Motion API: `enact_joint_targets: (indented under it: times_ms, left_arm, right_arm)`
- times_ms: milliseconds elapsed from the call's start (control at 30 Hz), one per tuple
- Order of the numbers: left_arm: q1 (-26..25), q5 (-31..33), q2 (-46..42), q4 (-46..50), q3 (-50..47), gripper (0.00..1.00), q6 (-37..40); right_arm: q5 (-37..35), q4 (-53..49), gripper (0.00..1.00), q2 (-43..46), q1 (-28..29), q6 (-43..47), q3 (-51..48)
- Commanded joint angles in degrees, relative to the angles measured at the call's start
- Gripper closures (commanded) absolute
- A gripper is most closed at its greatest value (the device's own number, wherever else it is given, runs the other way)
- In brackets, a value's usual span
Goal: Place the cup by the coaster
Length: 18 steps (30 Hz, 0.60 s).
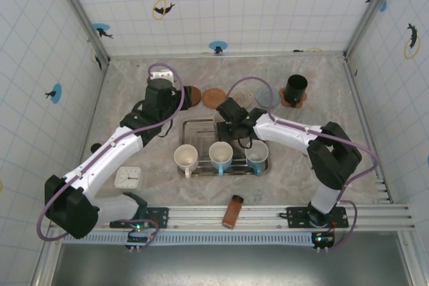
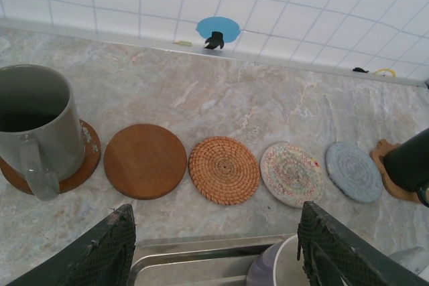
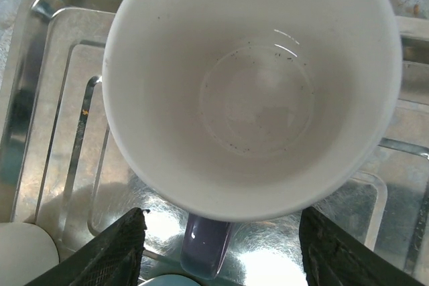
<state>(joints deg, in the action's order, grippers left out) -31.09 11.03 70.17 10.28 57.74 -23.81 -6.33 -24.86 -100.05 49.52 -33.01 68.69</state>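
A lilac cup with a white inside stands upright in the metal tray. My right gripper hangs open right above it, and the cup's handle lies between the fingers, clear of both. My left gripper is open and holds nothing above the tray's back edge, with the cup's rim at its lower right. Beyond it lies a row of bare coasters: wooden, wicker, multicoloured and blue-grey.
A grey mug sits on a brown coaster at the left end of the row. A black cup sits on a cork one at the right end. Three more cups line the tray's front. A white clock and a brown bottle lie nearer.
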Motion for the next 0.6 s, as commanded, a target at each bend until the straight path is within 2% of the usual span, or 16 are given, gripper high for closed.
enact_joint_targets:
  times_ms: [0, 233, 567]
  left_arm:
    - [0.11, 0.05, 0.27, -2.06, -0.78, 0.35, 1.62]
    - [0.12, -0.09, 0.4, -2.45, -0.87, 0.35, 1.86]
    - [0.09, -0.01, 0.18, -2.45, -1.11, 0.35, 2.08]
  right_arm:
    - [0.7, 1.22, 0.39, -1.36, -0.26, -0.89, 1.27]
    - [1.27, 2.01, 0.44, -2.9, -1.17, -1.25, 1.32]
    - [1.49, 2.8, 0.57, -3.92, -2.12, -1.35, 1.18]
